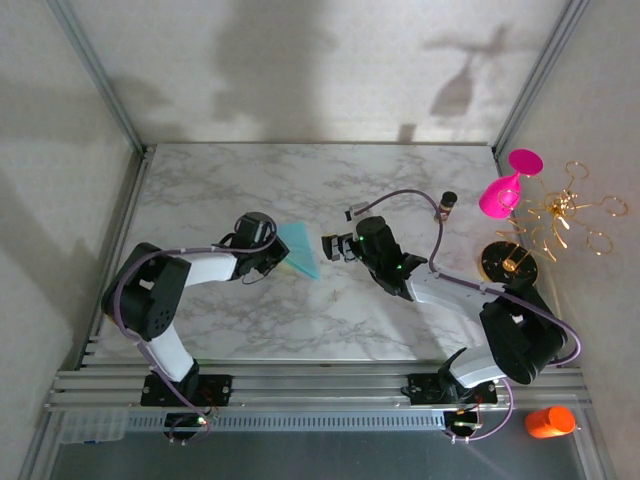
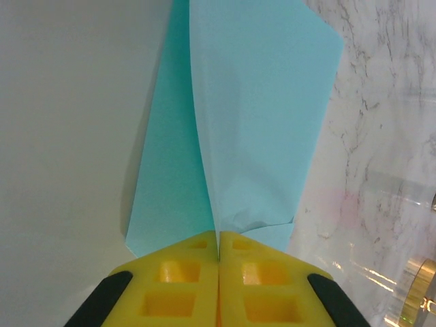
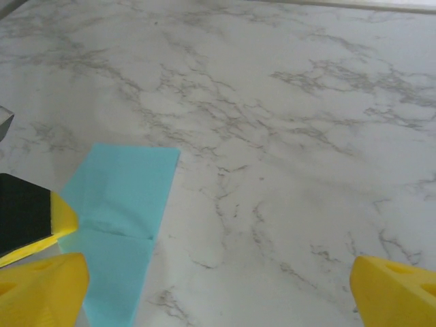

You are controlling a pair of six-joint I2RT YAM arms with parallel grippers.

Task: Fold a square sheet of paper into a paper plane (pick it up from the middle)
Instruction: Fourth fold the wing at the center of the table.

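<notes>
At the middle of the bench, two hands flank one folded teal paper — the left hand clenched on its edge, the right hand released wide just beside it — with one pink goblet far right.

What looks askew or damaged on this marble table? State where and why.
The teal-blue folded paper sheet, pinched in the left gripper, is slightly crumpled at the pinch, and its flaps splay apart instead of lying flat. Nothing else stands out.
</notes>
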